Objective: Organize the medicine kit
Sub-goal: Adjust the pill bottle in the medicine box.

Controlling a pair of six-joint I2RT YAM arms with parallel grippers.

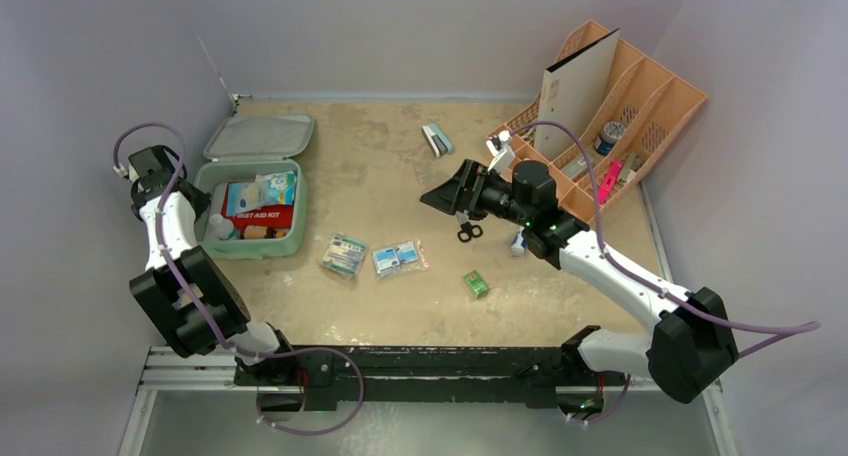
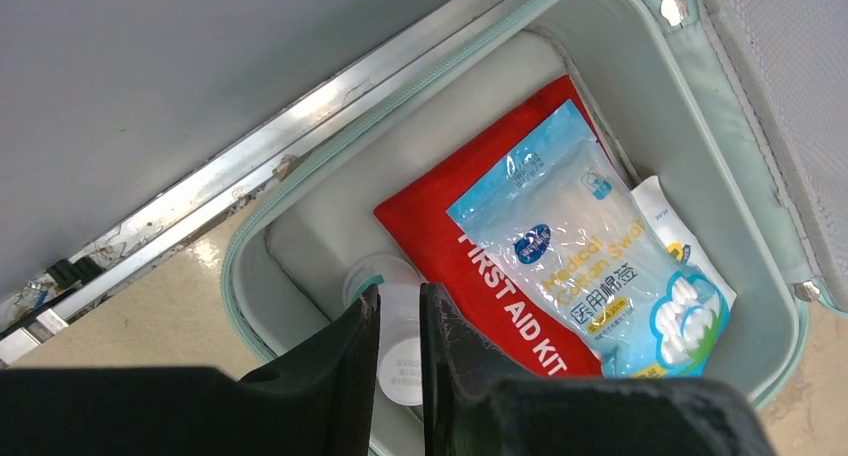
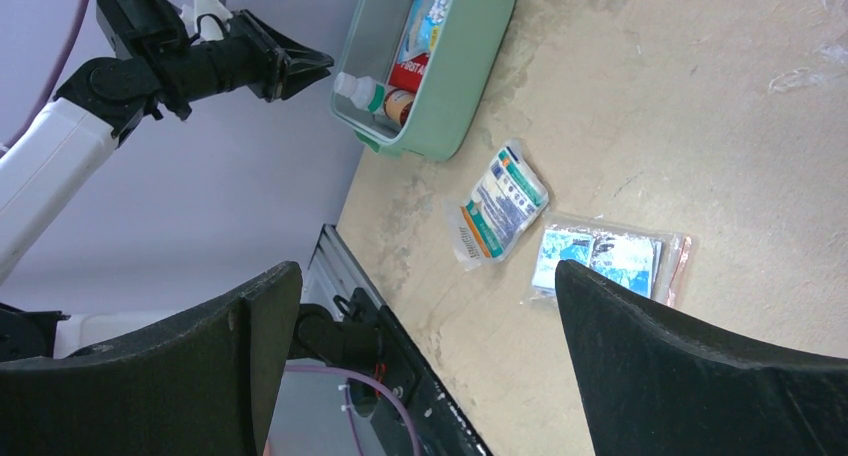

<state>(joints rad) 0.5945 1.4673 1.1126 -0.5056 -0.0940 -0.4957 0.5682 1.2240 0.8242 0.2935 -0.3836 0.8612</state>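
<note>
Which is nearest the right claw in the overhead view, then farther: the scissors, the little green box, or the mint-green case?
From the right claw:
1. Scissors, just beside it.
2. Little green box, nearer the arm bases.
3. Mint-green case, far left.

The medicine kit [image 1: 252, 238] lies at the table's [image 1: 380, 316] left, lid [image 1: 258, 136] flat behind it; a pouch [image 2: 470, 266], a packet [image 2: 590, 266] on it and a bottle [image 2: 395, 326] lie inside. Two packets [image 1: 345, 253] [image 1: 399, 257] lie right of it; a desk organizer [image 1: 640, 106] stands far right
</note>
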